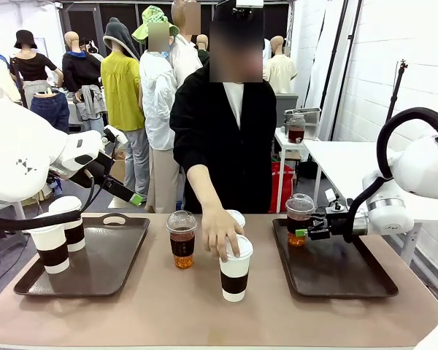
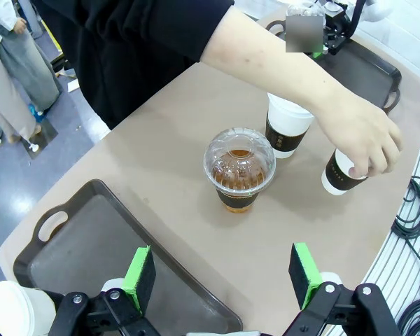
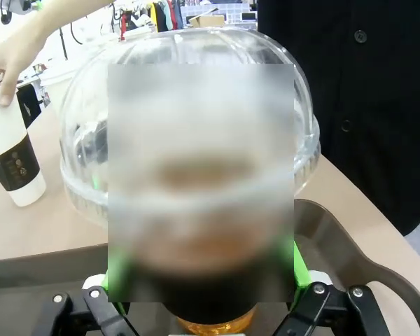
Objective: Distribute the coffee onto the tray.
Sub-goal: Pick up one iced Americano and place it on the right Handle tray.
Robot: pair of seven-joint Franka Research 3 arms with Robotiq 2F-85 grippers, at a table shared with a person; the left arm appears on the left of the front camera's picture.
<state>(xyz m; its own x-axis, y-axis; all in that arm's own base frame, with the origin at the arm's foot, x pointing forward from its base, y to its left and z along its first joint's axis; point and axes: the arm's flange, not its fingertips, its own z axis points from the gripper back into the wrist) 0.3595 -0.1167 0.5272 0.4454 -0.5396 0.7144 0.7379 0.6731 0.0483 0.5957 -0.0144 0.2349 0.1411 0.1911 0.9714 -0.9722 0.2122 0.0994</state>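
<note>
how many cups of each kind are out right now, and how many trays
white paper cups with brown sleeves: 4
clear domed cups with amber drink: 2
dark trays: 2
total: 8 things, 6 of them cups

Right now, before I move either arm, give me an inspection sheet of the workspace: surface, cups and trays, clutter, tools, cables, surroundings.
Surface: tan table, no spills seen.
Job's things: left tray holds two paper cups; right tray holds one clear cup. In the middle, off the trays: a second clear cup and two more paper cups, with the person's hand on the front paper cup.
Clutter: nothing seen.
Tools: left tool open, above the table by the left tray; right tool open, pads either side of the clear cup on the right tray.
Cables: bundle on the floor beside the table.
Surroundings: person at the far side.
</note>
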